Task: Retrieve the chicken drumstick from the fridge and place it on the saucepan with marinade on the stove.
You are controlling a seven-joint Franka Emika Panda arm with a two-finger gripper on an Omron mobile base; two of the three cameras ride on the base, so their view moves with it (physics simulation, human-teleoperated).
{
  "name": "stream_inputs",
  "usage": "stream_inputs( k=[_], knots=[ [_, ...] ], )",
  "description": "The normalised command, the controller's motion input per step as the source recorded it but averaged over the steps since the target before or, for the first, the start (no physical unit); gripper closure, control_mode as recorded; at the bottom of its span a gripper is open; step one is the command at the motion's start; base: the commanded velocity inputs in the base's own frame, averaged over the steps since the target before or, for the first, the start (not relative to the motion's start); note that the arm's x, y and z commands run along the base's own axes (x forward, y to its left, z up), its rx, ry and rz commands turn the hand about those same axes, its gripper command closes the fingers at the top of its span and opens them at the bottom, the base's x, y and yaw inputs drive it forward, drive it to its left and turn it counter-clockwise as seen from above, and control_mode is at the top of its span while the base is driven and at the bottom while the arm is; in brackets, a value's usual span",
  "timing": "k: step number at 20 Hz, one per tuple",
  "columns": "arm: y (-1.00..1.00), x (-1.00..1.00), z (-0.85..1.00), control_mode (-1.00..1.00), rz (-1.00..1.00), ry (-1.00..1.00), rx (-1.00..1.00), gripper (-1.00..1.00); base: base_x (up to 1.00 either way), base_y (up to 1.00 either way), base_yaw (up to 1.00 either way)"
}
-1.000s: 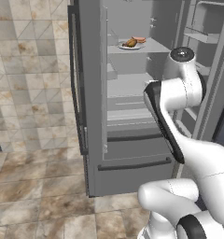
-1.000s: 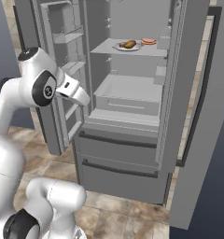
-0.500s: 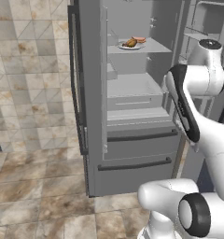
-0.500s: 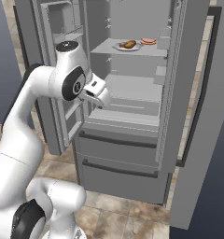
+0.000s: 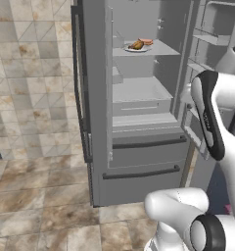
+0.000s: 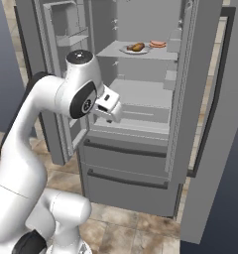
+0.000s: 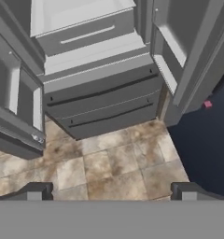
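Observation:
The chicken drumstick (image 5: 136,45) (image 6: 137,47) lies on a small plate (image 6: 132,50) on the upper shelf of the fridge (image 5: 139,103) (image 6: 141,99), whose two doors stand open. My arm reaches toward the fridge front, and its white hand (image 6: 107,104) hangs in front of the middle shelf, well below the plate. It looks down at the two lower drawers (image 7: 104,100) and the floor. My gripper (image 7: 111,191) is open with nothing between its fingertips (image 7: 37,191). The saucepan with marinade and the stove are out of view.
A reddish food item (image 6: 158,43) lies beside the plate on the same shelf. The open doors (image 6: 61,64) (image 6: 215,109) with their shelf bins flank my arm. Tiled floor (image 7: 109,163) lies before the drawers, with a small pink object (image 7: 207,104) to one side.
My arm has swung across toward the open fridge, bringing the hand in front of the middle shelf. The gripper has stayed open. The food has not moved.

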Motion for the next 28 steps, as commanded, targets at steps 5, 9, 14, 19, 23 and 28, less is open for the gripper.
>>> stream_inputs(
  k=[5,9,14,19,23,28],
  knots=[
    [0.07,-0.07,-0.43,-1.0,0.12,-0.09,0.0,-1.0,0.0,0.0,0.0],
    [0.11,0.05,-0.43,-1.0,0.1,-0.01,0.0,-1.0,0.0,0.0,0.0],
    [0.01,0.06,-0.06,1.0,0.02,0.01,0.0,-1.0,0.0,0.0,0.0],
    [0.0,0.0,0.0,1.0,0.0,0.0,0.0,-1.0,0.03,0.0,0.0],
    [0.0,0.0,0.0,1.0,0.0,0.0,0.0,-1.0,0.3,-0.05,0.0],
    [0.0,0.0,0.0,1.0,0.0,0.0,0.0,-1.0,0.28,-0.12,0.0]
  ],
)
